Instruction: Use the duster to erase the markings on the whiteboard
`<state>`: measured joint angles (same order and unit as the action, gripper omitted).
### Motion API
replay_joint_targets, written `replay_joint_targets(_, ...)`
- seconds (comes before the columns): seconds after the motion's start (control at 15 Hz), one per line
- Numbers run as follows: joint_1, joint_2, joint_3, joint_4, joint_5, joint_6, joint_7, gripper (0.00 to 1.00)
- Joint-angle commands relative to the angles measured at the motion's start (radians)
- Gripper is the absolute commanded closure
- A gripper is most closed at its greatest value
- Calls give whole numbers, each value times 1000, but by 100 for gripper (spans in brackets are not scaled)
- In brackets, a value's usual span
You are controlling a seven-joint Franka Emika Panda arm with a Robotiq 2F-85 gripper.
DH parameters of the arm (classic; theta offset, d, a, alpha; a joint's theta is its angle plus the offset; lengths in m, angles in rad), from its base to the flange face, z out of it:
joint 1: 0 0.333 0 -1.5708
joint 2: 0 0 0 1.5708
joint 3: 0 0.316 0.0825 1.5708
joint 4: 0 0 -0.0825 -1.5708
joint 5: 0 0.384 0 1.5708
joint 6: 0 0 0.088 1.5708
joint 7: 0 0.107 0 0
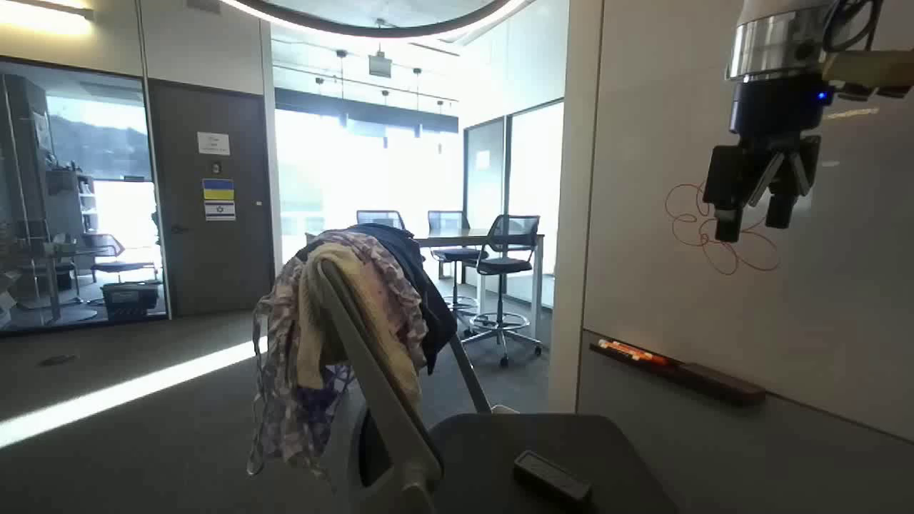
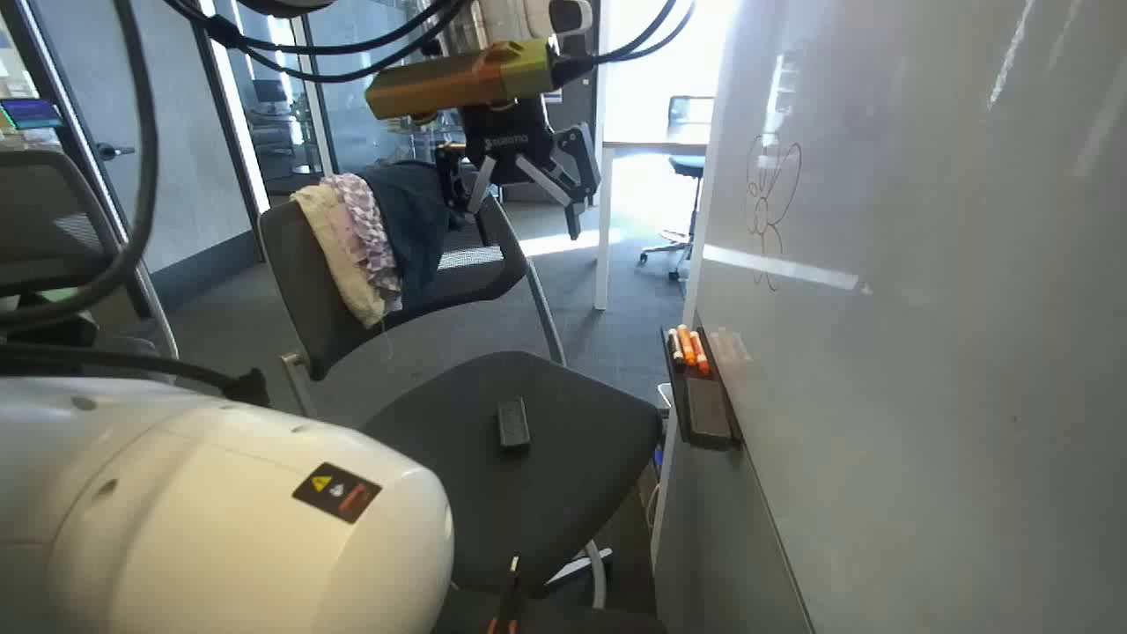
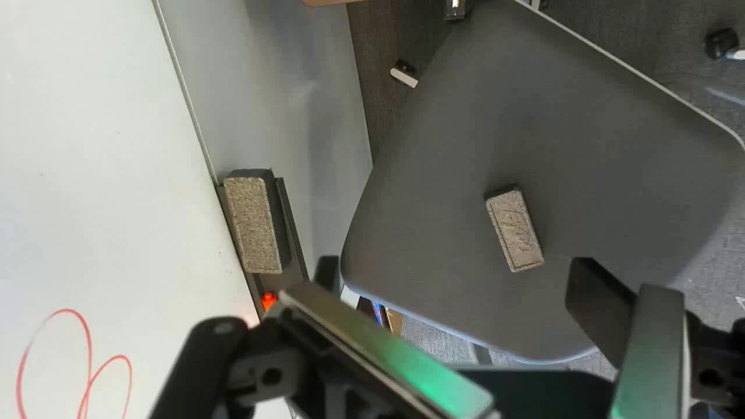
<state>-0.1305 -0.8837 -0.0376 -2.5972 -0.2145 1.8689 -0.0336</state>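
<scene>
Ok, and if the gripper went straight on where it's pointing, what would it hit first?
The gripper points down, so probably the chair seat, perhaps near the eraser on it; depth is unclear.

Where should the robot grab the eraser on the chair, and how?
Probably at its middle: the end effector should come straight down and squeeze the two long sides. The eraser lies flat on the seat, longer than wide, its top uncovered.

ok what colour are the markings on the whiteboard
Red; the markings show their colour best in the wrist view.
</scene>
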Motion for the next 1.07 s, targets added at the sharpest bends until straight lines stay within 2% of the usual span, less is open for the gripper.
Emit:
replay_joint_targets(0.0, 12, 0, -8, 6, -7, -5, 7, 0)
replay_joint_targets(0.4, 1, -1, -5, 13, -11, -9, 23, 0)
replay_joint_targets(0.53, 31, 36, 19, 46, 37, -15, 59, 0)
replay_joint_targets(0.73, 122, 154, 86, 86, 144, 76, 99, 0)
replay_joint_targets(0.87, 167, 254, 131, 113, 175, 167, 108, 0)
replay_joint_targets(1.0, 184, 354, 168, 139, 152, 256, 106, 0)
